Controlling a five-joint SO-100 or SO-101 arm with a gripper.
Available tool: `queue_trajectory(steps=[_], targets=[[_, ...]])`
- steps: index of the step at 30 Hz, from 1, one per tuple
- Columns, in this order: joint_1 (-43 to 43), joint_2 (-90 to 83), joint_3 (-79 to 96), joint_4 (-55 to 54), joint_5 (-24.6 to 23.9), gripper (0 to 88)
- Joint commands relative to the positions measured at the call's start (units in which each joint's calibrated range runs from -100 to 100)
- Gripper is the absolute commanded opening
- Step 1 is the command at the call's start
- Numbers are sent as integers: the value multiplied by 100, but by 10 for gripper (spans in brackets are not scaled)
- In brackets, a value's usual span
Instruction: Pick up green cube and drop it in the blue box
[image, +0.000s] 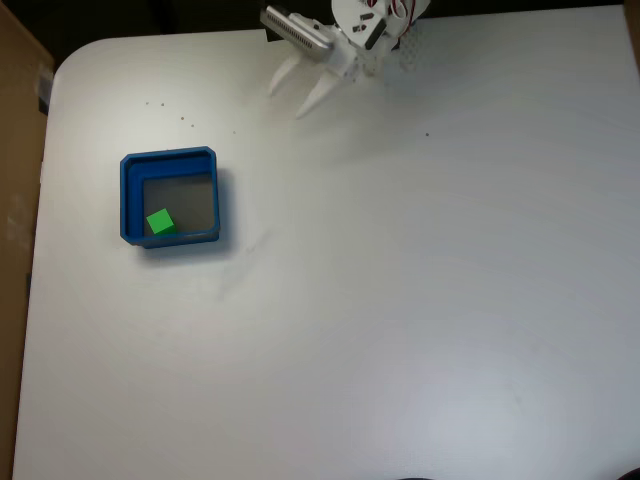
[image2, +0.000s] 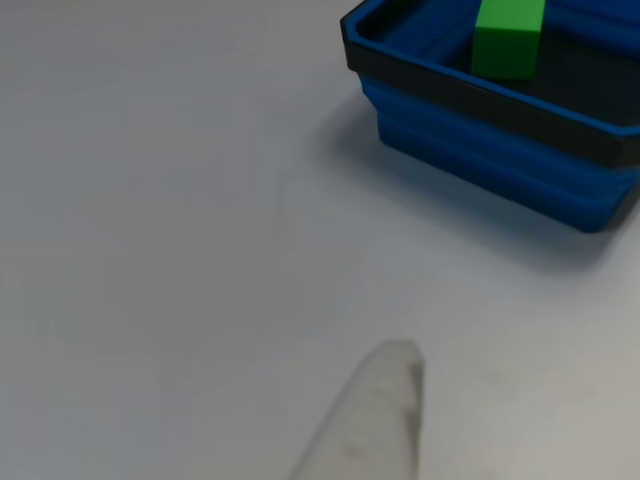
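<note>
While the green cube (image: 160, 222) sits inside the blue box (image: 130, 195) at left of the fixed view, the empty gripper (image: 298, 96) hangs spread at top centre over the white table (image: 420, 300); brown panel (image: 15, 150) at left edge.

The white counter (image: 400, 320) is wide and bare over most of its top in the fixed view, so a hand could pass freely there. The one thing standing in the way is the blue box (image: 128, 200), near the left side. Its thick walls stick up all round. Inside it the green cube (image: 160, 222) sits in the near left corner, close to two walls. The hand (image: 295, 100) hangs at the far edge, fingers spread, well apart from the box.
</note>
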Motion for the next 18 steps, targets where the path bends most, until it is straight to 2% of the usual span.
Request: queue_trajectory(steps=[1, 9, 18], targets=[[-188, -374, 327, -180, 20, 233], [-643, -349, 562, -287, 24, 229], [-1127, -341, 725, -238, 24, 139]])
